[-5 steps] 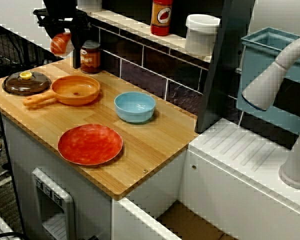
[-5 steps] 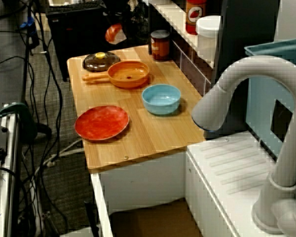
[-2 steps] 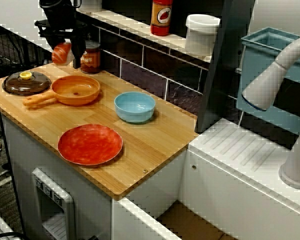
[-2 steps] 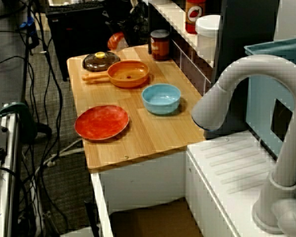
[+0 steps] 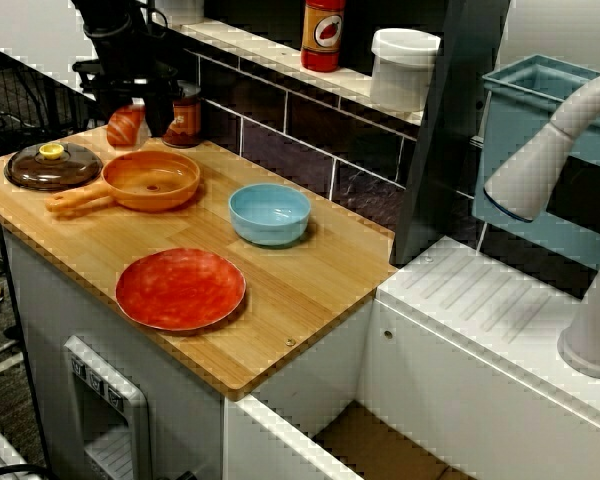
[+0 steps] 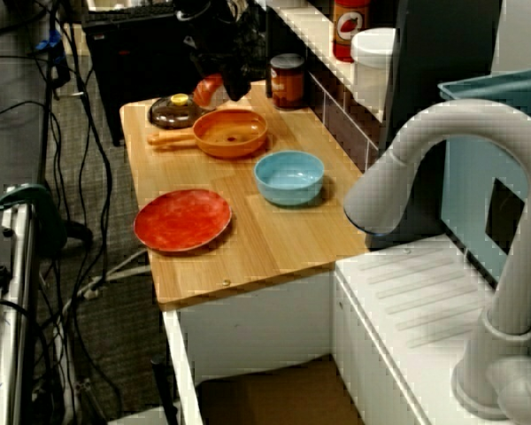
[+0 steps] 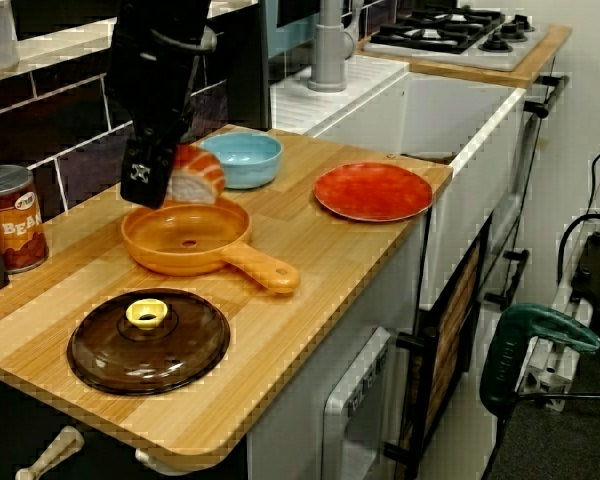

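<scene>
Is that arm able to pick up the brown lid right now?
Probably not yet: the arm has its jaws shut on a red food piece near the orange pan. The lid itself lies uncovered beside that pan.

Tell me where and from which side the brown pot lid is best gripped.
Probably by the yellow knob, from straight above: the lid lies flat on the wooden counter, its rim low, and the knob stands up at its centre.

Even indoor light, soft shadows on the worktop, slightly soft focus, black arm detail perhaps lost.
</scene>
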Tool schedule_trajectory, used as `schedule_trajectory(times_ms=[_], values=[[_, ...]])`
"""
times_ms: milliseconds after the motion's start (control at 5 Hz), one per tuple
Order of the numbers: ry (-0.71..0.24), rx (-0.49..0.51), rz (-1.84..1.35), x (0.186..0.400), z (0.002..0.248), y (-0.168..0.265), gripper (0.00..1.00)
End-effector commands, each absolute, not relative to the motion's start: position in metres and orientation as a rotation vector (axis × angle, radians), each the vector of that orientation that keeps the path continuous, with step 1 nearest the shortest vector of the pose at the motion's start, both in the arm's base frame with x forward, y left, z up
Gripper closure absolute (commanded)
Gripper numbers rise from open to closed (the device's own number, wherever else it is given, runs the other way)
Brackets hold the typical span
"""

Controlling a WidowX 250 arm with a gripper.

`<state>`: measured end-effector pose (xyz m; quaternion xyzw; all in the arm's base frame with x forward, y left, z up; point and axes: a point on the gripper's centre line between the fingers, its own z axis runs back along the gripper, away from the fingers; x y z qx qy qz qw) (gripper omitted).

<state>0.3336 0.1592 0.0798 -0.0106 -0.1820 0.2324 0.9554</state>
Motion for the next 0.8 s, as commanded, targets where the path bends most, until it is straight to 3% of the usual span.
schedule_trajectory(times_ms=[0, 600], values=[[-0.404, -0.004, 0.504, 0.3283, 0.0814, 0.1582, 1.00], [-0.394, 0.014, 0.509, 0.3267, 0.0739, 0.1540, 1.00]])
